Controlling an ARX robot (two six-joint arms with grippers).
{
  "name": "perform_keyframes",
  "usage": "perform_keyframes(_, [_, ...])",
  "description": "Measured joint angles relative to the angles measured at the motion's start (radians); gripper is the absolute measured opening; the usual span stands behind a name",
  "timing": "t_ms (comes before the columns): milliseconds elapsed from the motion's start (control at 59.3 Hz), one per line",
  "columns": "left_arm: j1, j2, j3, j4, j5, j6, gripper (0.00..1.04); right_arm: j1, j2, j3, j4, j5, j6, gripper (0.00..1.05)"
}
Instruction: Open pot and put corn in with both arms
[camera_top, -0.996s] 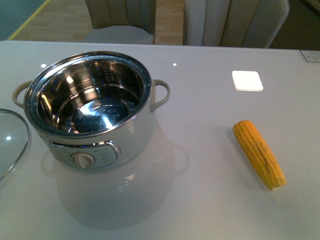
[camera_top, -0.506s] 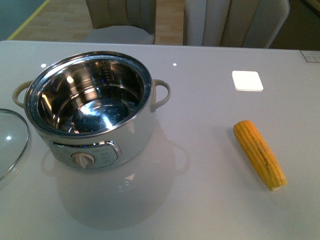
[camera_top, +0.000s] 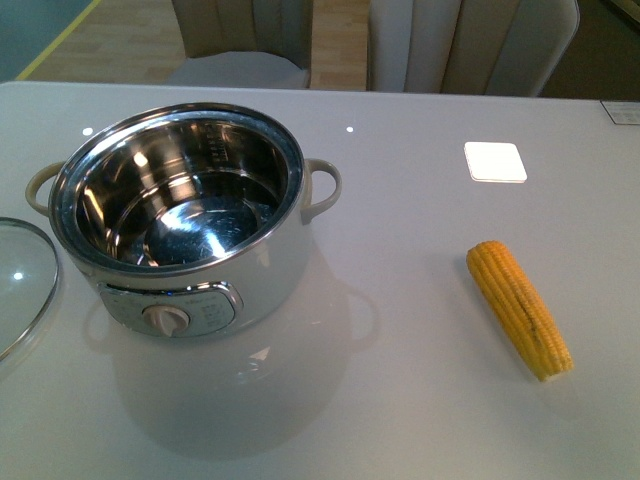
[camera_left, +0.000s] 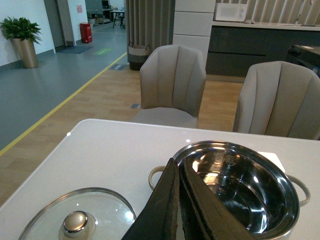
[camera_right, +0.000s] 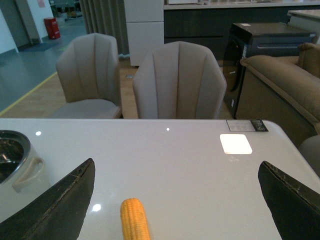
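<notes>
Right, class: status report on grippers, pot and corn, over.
Left gripper shut, right gripper open. Pot uncovered, lid beside it. Corn on table, nothing between them.

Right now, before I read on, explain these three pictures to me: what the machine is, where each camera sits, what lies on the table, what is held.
This is a robot with two arms, each ending in a two-fingered gripper. The front picture comes from a camera on its body, looking over the white table; neither arm shows there. The other two come from cameras on the wrists, each showing its own gripper's fingers. On the table are the pot, open and empty, its glass lid lying beside it, the corn, and a white square. The left gripper is shut on nothing; the right gripper is open, the corn ahead of it. Nothing is held.
</notes>
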Motion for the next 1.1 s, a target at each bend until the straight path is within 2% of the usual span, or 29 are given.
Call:
perform_keyframes(152, [0.0, -0.004, 0.0, -0.003, 0.0, 0.0, 0.05, 0.0, 0.0, 0.0, 0.0, 0.0, 0.0, 0.96])
perform_keyframes(675, [0.0, -0.005, 0.0, -0.003, 0.0, 0.0, 0.98, 0.0, 0.0, 0.0, 0.0, 0.0, 0.0, 0.96])
perform_keyframes(810, [0.0, -0.005, 0.0, -0.003, 0.0, 0.002, 0.98, 0.0, 0.0, 0.0, 0.0, 0.0, 0.0, 0.96])
perform_keyframes(827, [0.0, -0.005, 0.0, -0.003, 0.0, 0.002, 0.98, 0.004, 0.017, 0.008, -0.028, 0.014, 0.01, 0.96])
perform_keyframes(894, [0.0, -0.005, 0.0, -0.003, 0.0, 0.002, 0.98, 0.057, 0.222, 0.141, -0.344, 0.106, 0.078, 0.96])
perform_keyframes(945, [0.0, -0.005, 0.0, -0.003, 0.0, 0.002, 0.98, 0.1, 0.332, 0.172, -0.431, 0.118, 0.091, 0.96])
perform_keyframes(996, [0.0, -0.005, 0.0, -0.003, 0.0, 0.002, 0.98, 0.145, 0.414, 0.174, -0.425, 0.137, 0.091, 0.96])
perform_keyframes(1097, [0.0, -0.005, 0.0, -0.003, 0.0, 0.002, 0.98, 0.212, 0.571, 0.181, -0.304, 0.134, 0.075, 0.96])
